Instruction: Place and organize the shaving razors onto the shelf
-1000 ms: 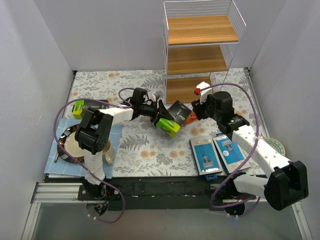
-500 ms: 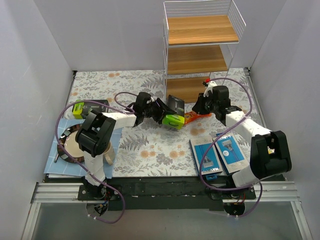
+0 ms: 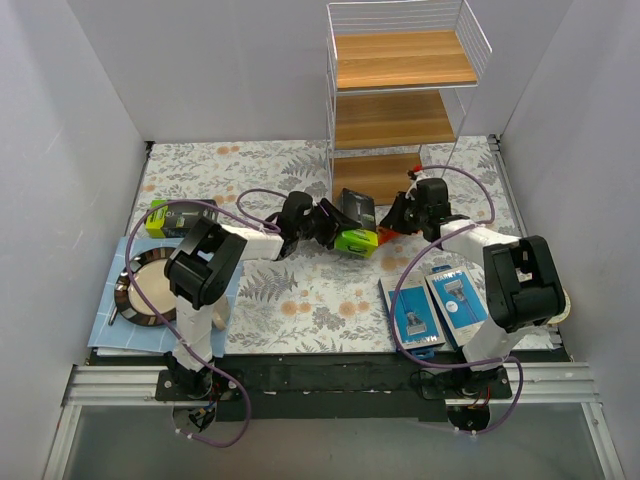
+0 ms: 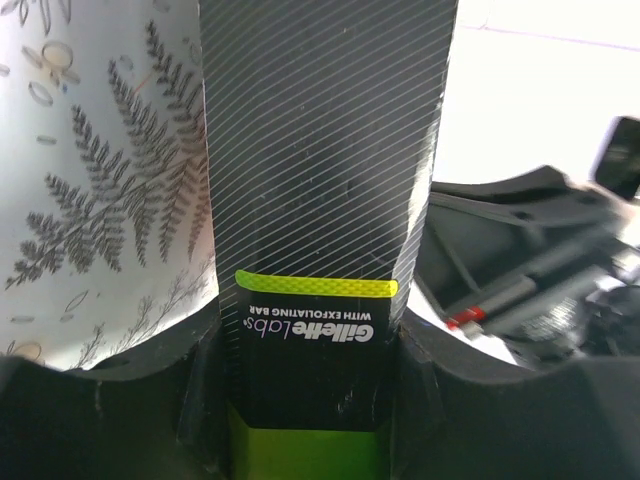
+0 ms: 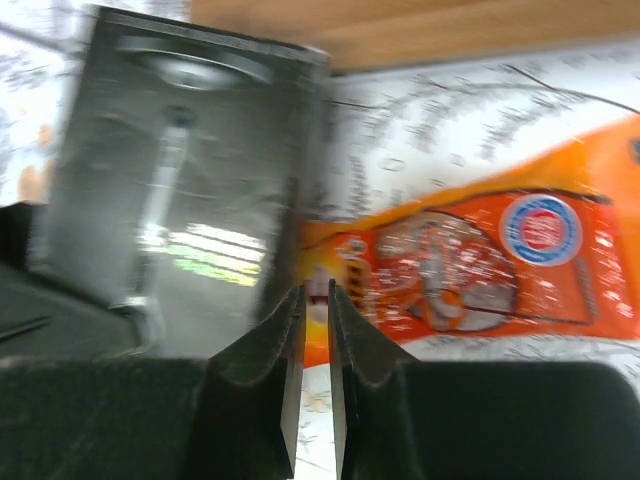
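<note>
Two blue razor blister packs (image 3: 412, 312) (image 3: 458, 298) lie flat side by side at the front right, with no gripper on them. The white wire shelf (image 3: 400, 60) with bare wooden boards stands at the back; its lowest board shows in the right wrist view (image 5: 400, 25). My left gripper (image 3: 338, 228) (image 4: 312, 400) is shut on a black and green Gillette box (image 3: 355, 212) (image 4: 320, 150) and holds it just in front of the shelf's foot. My right gripper (image 3: 393, 222) (image 5: 316, 292) is shut, its tips at the left edge of the orange snack packet (image 5: 470, 260).
The orange packet (image 3: 384, 234) lies between both grippers by the shelf's foot. A second black and green box (image 3: 180, 215) lies at the far left. A round plate (image 3: 150, 290) sits on a blue mat at the front left. White walls close in both sides.
My left gripper has carried the Gillette box to the right, toward the shelf's foot. My right arm has swung back and down to the orange packet. The blue packs have not moved.
</note>
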### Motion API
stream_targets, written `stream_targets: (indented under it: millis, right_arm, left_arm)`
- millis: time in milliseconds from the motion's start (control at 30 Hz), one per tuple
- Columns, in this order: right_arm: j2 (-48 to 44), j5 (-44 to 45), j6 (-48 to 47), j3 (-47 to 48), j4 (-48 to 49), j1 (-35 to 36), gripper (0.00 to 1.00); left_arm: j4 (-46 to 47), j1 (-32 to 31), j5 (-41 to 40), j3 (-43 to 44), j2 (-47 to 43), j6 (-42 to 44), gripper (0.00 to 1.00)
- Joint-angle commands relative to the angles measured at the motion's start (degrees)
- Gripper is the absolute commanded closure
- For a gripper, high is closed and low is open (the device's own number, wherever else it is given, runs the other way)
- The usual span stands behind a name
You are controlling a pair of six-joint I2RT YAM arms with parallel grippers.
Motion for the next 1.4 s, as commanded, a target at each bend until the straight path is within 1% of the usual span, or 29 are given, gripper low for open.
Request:
stream_targets:
  millis: [0, 167, 300, 400, 467, 533, 600, 667, 767, 800, 833, 867, 967, 1100, 1267, 1367]
  right_arm:
    - [2.22, 6.63, 2.78, -0.48, -4.23, -3.03, 0.78]
    - [3.37, 9.19, 1.21, -1.27, -5.31, -6.82, 0.80]
    - [4.16, 10.77, -1.07, -0.48, -5.31, -8.93, 0.81]
    - [4.16, 11.92, -3.10, 0.22, -5.83, -9.81, 0.82]
    - [3.64, 12.36, -4.07, 0.40, -5.74, -10.77, 0.82]
    - [3.02, 11.92, -5.99, 0.66, -5.74, -11.22, 0.84]
    - [1.53, 6.15, -7.58, 0.58, -3.64, -11.31, 0.84]
    - [0.21, -0.78, -7.50, 0.75, -1.62, -10.70, 0.79]
    - [-0.93, -2.93, -6.71, 1.54, -0.74, -8.16, 0.64]
    - [-0.94, -3.02, -6.27, 1.63, 0.13, -7.45, 0.51]
    - [-0.94, -3.11, -5.57, 1.72, 0.49, -6.83, 0.45]
    - [-0.42, -3.02, -4.09, 2.24, 0.32, -5.78, 0.37]
    - [1.16, -0.75, 1.70, 2.86, -2.75, -5.07, 0.24]
    - [3.10, 0.75, 3.66, 3.03, -3.98, -4.89, 0.23]
    - [4.68, 6.81, 4.10, 5.14, -8.38, -4.80, 0.27]
    - [5.91, 7.53, 3.23, 5.41, -9.44, -4.80, 0.28]
  left_arm:
    - [7.47, 0.36, -1.27, 3.53, -1.78, -7.99, 0.76]
    - [9.49, 0.45, -1.98, 3.26, -2.39, -7.21, 0.74]
    - [8.44, 0.71, -2.59, 2.65, -2.22, -7.64, 0.73]
    - [8.70, 1.58, -2.86, 3.43, -0.64, -7.56, 0.72]
    - [9.58, 2.37, -2.94, 4.40, 0.76, -5.90, 0.71]
    - [9.58, 2.82, -2.86, 5.81, 1.73, -5.45, 0.71]
    - [9.23, 3.26, -3.21, 6.42, 2.79, -4.92, 0.71]
    - [8.44, 3.34, -3.73, 6.43, 3.23, -5.01, 0.71]
    - [7.74, 3.35, -4.09, 5.81, 3.93, -5.45, 0.69]
    - [7.39, 3.35, -4.44, 5.72, 4.54, -5.88, 0.69]
    - [7.04, 3.35, -4.53, 5.37, 4.81, -6.06, 0.69]
    - [6.77, 3.35, -4.44, 5.20, 5.07, -6.15, 0.68]
    - [6.07, 3.43, -4.88, 5.11, 5.87, -6.42, 0.66]
    - [5.02, 3.35, -5.32, 5.11, 6.57, -6.94, 0.64]
    - [2.91, 3.35, -6.02, 4.58, 7.36, -8.34, 0.61]
    - [2.12, 3.43, -6.46, 4.58, 7.71, -8.87, 0.60]
